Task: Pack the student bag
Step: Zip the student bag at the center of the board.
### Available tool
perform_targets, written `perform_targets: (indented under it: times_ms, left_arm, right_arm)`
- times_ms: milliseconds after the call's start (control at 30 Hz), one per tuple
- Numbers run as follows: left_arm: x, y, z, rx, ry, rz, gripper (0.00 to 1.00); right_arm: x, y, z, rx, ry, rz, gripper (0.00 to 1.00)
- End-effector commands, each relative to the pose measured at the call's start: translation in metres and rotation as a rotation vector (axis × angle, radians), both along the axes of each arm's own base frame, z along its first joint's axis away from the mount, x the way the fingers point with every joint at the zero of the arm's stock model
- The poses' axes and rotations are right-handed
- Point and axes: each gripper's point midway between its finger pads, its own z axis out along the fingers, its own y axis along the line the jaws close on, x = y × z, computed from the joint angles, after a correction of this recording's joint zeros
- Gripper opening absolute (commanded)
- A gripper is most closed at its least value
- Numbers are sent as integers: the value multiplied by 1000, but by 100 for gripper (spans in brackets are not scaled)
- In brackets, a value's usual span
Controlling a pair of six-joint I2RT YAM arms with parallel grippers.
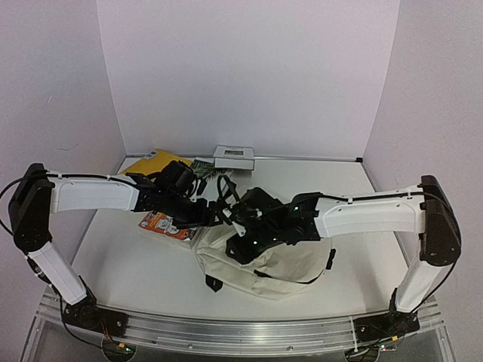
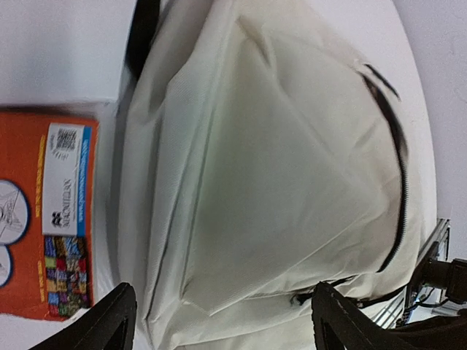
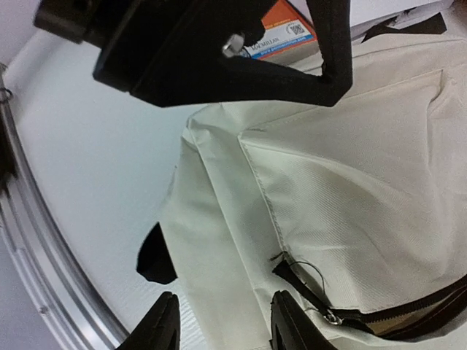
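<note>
The student bag (image 1: 272,260), cream fabric with black zippers, lies flat on the table in front of the arms. It fills the left wrist view (image 2: 277,168). My left gripper (image 1: 217,215) hovers over the bag's far left end, and its jaws (image 2: 222,324) stand wide open with only fabric beneath them. My right gripper (image 1: 243,245) hangs over the bag's left edge, also open (image 3: 225,328), with nothing gripped. A black zipper (image 3: 365,315) with a metal pull runs just right of its fingers. Both grippers sit close together.
An orange book (image 1: 162,222) lies beside the bag's left end (image 2: 51,219). A yellow book (image 1: 155,162), a green-and-white book (image 1: 204,167) and a grey box (image 1: 234,156) sit at the back. The left gripper's body (image 3: 219,51) looms above the right one. A metal rail (image 1: 241,332) edges the table front.
</note>
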Motion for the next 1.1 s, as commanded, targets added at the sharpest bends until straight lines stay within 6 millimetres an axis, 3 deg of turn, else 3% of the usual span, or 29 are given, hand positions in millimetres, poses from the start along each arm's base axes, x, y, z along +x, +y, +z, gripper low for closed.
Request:
perform_targets:
  times_ms: [0, 200, 367, 600, 733, 900, 1067]
  left_arm:
    - [-16, 26, -11, 44, 65, 88, 83]
    - [-37, 29, -39, -15, 213, 161, 79]
    - [-47, 22, -48, -123, 271, 176, 75]
    - [-48, 11, -67, -164, 328, 183, 70]
    - [-47, 10, -72, -165, 340, 195, 61]
    - [-47, 14, -80, -140, 351, 212, 51]
    - [-48, 15, -87, -123, 363, 222, 43]
  right_arm:
    - [16, -11, -14, -216, -152, 58, 40]
    - [27, -20, -33, -373, -225, 98, 37]
    - [26, -26, -52, -485, -282, 163, 33]
    - [27, -24, -63, -546, -341, 196, 29]
    - [21, -20, -73, -552, -336, 225, 27]
    - [26, -25, -88, -604, -359, 218, 16]
    - [28, -23, -89, -597, -373, 209, 9]
